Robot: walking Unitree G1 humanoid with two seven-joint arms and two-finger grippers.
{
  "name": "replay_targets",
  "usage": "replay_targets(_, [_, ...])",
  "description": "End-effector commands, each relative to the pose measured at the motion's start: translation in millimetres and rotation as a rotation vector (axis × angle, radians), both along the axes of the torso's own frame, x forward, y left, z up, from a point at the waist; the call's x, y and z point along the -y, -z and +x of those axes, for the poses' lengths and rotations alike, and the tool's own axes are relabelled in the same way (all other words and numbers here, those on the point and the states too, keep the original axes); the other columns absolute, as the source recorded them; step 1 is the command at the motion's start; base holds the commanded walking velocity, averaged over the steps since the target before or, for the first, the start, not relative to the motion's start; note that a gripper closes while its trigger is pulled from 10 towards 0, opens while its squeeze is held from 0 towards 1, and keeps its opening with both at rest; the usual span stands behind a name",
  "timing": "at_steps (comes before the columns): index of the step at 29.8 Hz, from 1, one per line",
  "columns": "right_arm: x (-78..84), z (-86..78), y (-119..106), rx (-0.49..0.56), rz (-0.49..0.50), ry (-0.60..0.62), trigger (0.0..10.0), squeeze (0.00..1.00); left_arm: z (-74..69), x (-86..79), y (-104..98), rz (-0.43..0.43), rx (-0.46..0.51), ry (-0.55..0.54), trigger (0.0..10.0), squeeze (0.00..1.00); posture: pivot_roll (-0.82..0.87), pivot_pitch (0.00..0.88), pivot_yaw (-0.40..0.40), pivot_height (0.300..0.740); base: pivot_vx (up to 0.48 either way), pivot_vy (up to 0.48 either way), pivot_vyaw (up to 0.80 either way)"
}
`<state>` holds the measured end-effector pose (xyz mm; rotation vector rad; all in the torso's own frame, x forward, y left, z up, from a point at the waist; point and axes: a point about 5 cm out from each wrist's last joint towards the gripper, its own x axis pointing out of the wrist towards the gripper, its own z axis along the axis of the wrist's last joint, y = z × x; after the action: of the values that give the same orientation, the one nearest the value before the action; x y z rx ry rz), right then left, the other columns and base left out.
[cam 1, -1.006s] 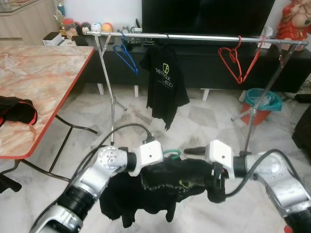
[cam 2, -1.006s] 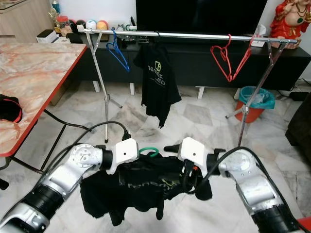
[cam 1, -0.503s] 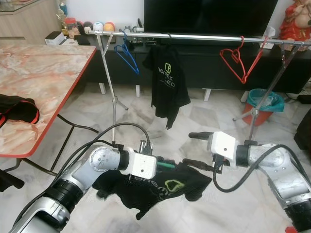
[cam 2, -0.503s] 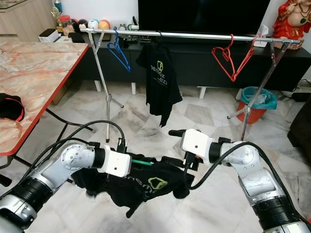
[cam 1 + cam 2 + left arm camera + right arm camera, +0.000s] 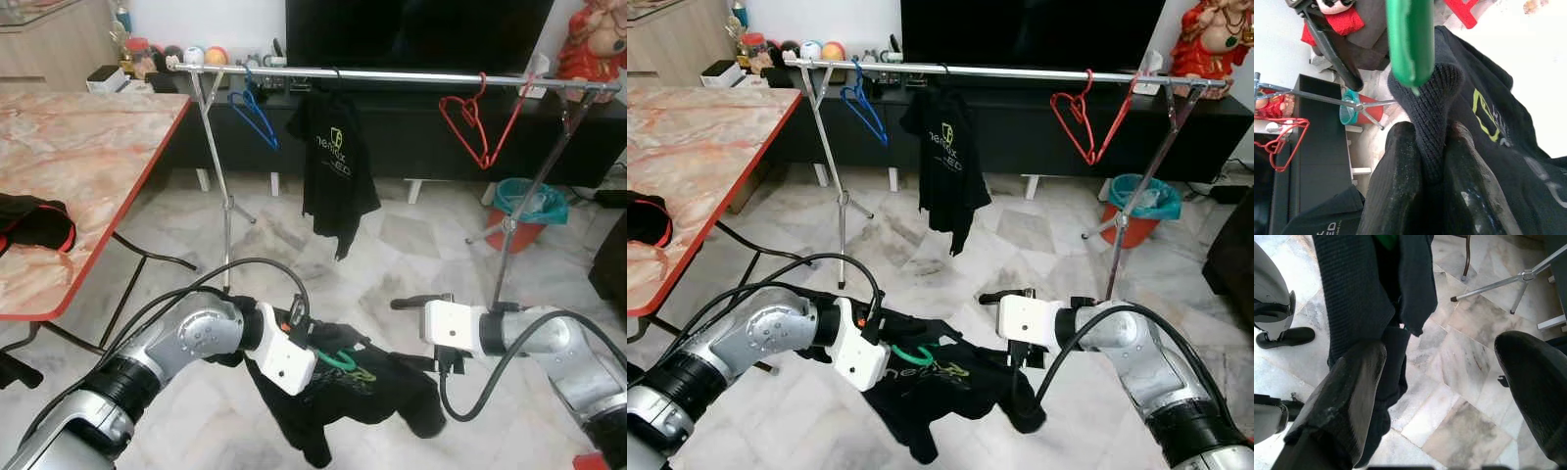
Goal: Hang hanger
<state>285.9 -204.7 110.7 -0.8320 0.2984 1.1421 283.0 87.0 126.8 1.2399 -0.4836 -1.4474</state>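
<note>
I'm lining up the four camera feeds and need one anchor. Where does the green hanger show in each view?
Left eye view: green hanger, low centre, on the black shirt beside the left gripper.
Right eye view: low centre-left, again next to the left gripper.
Left wrist view: thick green bar at top centre, above the pinched collar.
Right wrist view: a green sliver at the top edge.
Shared landmark: the black shirt.

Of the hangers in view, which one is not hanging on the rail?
The green hanger, inside the black shirt pinched by the left gripper. The blue hanger and red hangers hang on the rail.
</note>
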Motion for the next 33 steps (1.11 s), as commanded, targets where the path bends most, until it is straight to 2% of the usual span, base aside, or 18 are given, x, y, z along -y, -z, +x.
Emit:
replay_targets(1, [-1.5,0.1,2.8,0.000,-0.025,-0.021,10.0,0.00,1.3,4.1,-7.0,-0.025,0.046,0.025,10.0,0.00,0.00,0.000,-0.006,0.740,0.000,0.000,0.00])
replay_targets(3, [-3.3,-11.1,12.2,-0.104,-0.034,-0.064,10.0,0.00,2.9,5.8,-8.1,-0.039,0.072,0.022,10.0,0.00,0.00,0.000,-0.007,0.740,0.000,0.000,0.00])
replay_targets(5, [-3.1,-13.7,14.0,-0.121,-0.045,-0.078,10.0,0.00,3.3,6.2,-8.5,-0.042,0.076,0.020,10.0,0.00,0.00,0.000,-0.007,0.740,0.000,0.000,0.00])
replay_targets(9, [-1.8,-33.4,24.7,-0.288,-0.061,-0.133,10.0,0.00,5.4,10.0,-11.1,-0.068,0.092,0.015,10.0,0.00,0.00,0.000,-0.008,0.740,0.000,0.000,0.00])
replay_targets(16, [-4.1,-40.5,23.0,-0.323,-0.014,-0.149,10.0,0.00,9.5,11.2,-8.9,-0.079,0.116,-0.015,10.0,0.00,0.00,0.000,-0.007,0.740,0.000,0.000,0.00])
replay_targets(22, [-15.0,-43.4,12.7,-0.334,0.097,-0.166,10.0,0.00,11.7,15.1,-10.6,-0.104,0.120,-0.022,10.0,0.00,0.00,0.000,-0.010,0.740,0.000,0.000,0.00])
replay_targets(29, [-13.8,-40.0,12.4,-0.321,0.096,-0.142,10.0,0.00,12.0,15.8,-9.1,-0.113,0.119,-0.025,10.0,0.00,0.00,0.000,-0.009,0.740,0.000,0.000,0.00])
replay_targets(33, [-13.2,-35.2,9.0,-0.278,0.103,-0.119,10.0,0.00,12.2,16.3,-8.7,-0.118,0.112,-0.029,10.0,0.00,0.00,0.000,-0.009,0.740,0.000,0.000,0.00])
